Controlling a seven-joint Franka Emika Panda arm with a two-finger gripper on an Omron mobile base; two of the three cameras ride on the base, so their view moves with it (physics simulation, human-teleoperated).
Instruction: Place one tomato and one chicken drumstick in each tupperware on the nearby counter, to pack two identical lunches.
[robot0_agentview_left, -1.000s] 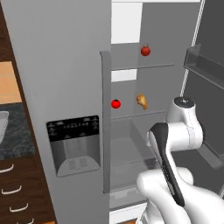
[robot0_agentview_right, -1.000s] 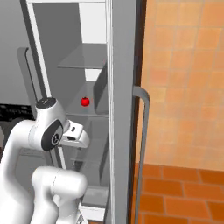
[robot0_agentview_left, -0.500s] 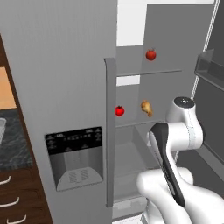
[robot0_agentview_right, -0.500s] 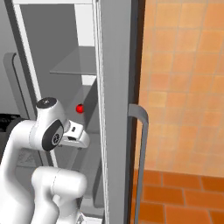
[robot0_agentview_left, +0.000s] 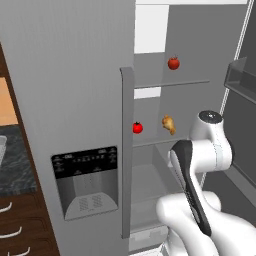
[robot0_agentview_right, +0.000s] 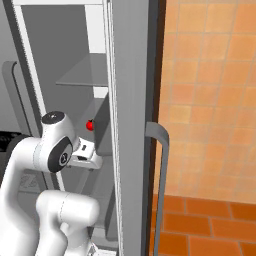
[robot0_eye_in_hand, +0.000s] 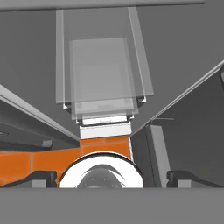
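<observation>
so, status:
tomatoes: two in the open fridge. upper tomato (robot0_agentview_left: 173, 63) on the top shelf (robot0_agentview_left: 185, 82), lower tomato (robot0_agentview_left: 137, 128) on the shelf below, near the door-side edge. the right base view catches a tomato (robot0_agentview_right: 90, 125) just past the arm's elbow.
drumstick: one chicken drumstick (robot0_agentview_left: 169, 125) seen, same lower shelf, just beside the lower tomato, not touching.
tupperware: a pale rim (robot0_agentview_left: 2, 150) at the far left edge, sitting on the dark countertop (robot0_agentview_left: 12, 170); probably one tray, too cropped to be sure.
end effector: fingers (robot0_eye_in_hand: 41, 178) spread wide, empty, pointing down toward orange floor (robot0_eye_in_hand: 39, 159) and clear fridge bins (robot0_eye_in_hand: 103, 78).
step: reach-in not started, judging by the folded arm. suggest raising the wrist to lower-shelf height, entering straight past the door edge (robot0_agentview_left: 127, 150), taking one item with jaws square on it.
risk: tomato likely rolls if nudged; drumstick close by, so approach from the open side.
view diff: left base gives both shelves and the dispenser (robot0_agentview_left: 87, 182); right base gives the door handle (robot0_agentview_right: 160, 165); hand view gives neither food item.
</observation>
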